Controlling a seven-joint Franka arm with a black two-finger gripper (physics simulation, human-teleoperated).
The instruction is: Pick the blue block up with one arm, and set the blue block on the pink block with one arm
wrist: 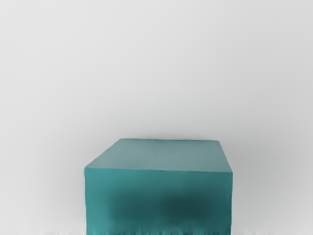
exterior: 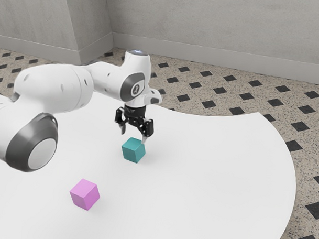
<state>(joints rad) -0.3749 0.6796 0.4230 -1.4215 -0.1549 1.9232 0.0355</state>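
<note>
Arm [exterior: 71, 90] reaches in from the exterior view's left, wrist pointing straight down over the white counter [exterior: 226, 169]. Jaws are apart, nothing clamped, hanging just above the blue block [exterior: 134, 150] w/ one on each side of its top; can't tell if either touches it. Block is more teal than blue, sitting flat on the counter near the middle. Pink block [exterior: 84, 193] lies approx. 7-8 o'clock from the blue one in the exterior view, well apart from it, also flat on the counter. Wrist view: blue block [wrist: 159, 191] right under the hand, top & one side face showing, bare counter beyond it.
</note>
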